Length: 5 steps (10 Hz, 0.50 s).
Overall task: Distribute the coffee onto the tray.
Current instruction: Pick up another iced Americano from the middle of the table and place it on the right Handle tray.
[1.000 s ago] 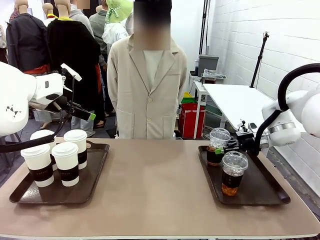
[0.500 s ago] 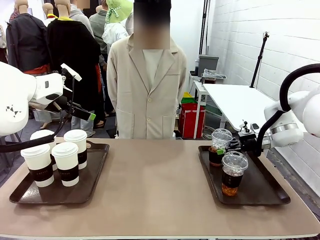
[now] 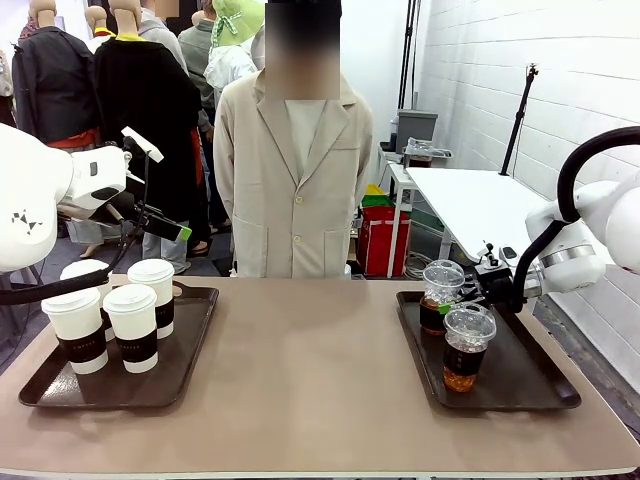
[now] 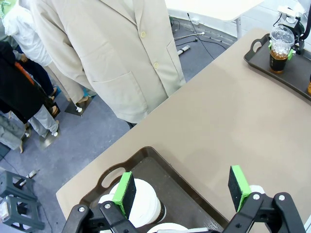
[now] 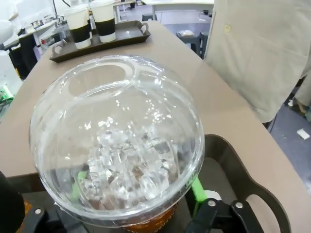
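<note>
Coffee on both trays: four white paper cups [image 3: 130, 322] on the left tray [image 3: 190, 340], two dome-lidded iced cups on the right tray [image 3: 530, 385]. Right gripper [image 3: 452, 296] sits around the far iced cup [image 3: 438, 294], green pads beside it, but whether it's actually squeezing can't be told. Left gripper [image 4: 182, 189] hovers above the paper cups, jaws spread wide, grasping nothing. Near iced cup [image 3: 467, 345] stands free.

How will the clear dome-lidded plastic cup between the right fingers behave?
The clear dome-lidded plastic cup probably flexes if squeezed; thin walls. Ice and amber drink suggest weight, maybe sloshing. Tall and narrow, so it could tip.
</note>
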Each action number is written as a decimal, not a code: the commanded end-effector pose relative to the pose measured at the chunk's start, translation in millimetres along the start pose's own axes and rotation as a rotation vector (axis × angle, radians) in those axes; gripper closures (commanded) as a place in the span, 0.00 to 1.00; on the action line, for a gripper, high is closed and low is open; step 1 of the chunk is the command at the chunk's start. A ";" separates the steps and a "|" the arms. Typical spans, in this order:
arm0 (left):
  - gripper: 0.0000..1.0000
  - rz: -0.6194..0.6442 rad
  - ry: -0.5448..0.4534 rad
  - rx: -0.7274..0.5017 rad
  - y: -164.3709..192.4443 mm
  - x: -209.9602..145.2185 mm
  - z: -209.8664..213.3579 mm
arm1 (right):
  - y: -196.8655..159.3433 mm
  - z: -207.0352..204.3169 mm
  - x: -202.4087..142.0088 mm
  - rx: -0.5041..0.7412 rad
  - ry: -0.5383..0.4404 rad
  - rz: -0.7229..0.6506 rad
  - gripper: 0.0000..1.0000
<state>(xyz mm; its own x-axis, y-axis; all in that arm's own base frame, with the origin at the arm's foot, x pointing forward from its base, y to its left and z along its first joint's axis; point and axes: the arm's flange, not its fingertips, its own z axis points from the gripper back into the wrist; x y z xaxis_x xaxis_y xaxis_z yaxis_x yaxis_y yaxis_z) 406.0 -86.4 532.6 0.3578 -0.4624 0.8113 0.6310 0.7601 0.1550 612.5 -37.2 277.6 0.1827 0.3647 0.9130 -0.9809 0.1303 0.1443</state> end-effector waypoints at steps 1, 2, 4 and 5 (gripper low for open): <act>0.00 0.000 0.009 0.002 -0.1 -0.1 1.3 | 7.2 9.2 2.8 -0.006 0.013 -0.010 0.00; 0.00 0.000 0.009 0.002 -0.1 -0.1 1.3 | 8.4 15.6 2.1 -0.020 0.011 -0.015 0.00; 0.00 0.000 0.009 0.002 -0.1 -0.1 1.3 | 12.9 24.5 -3.8 -0.031 0.020 -0.031 0.00; 0.00 0.000 0.009 0.002 -0.1 -0.1 1.3 | 15.6 30.2 -8.5 -0.040 0.023 -0.045 0.00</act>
<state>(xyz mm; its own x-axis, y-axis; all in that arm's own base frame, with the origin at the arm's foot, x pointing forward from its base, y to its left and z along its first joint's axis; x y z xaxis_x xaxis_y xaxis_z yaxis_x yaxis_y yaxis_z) 406.0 -86.4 532.6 0.3578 -0.4624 0.8113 0.6310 0.7601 0.1550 605.3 -64.3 282.3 0.2030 0.3650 0.9086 -0.9733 0.1770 0.1464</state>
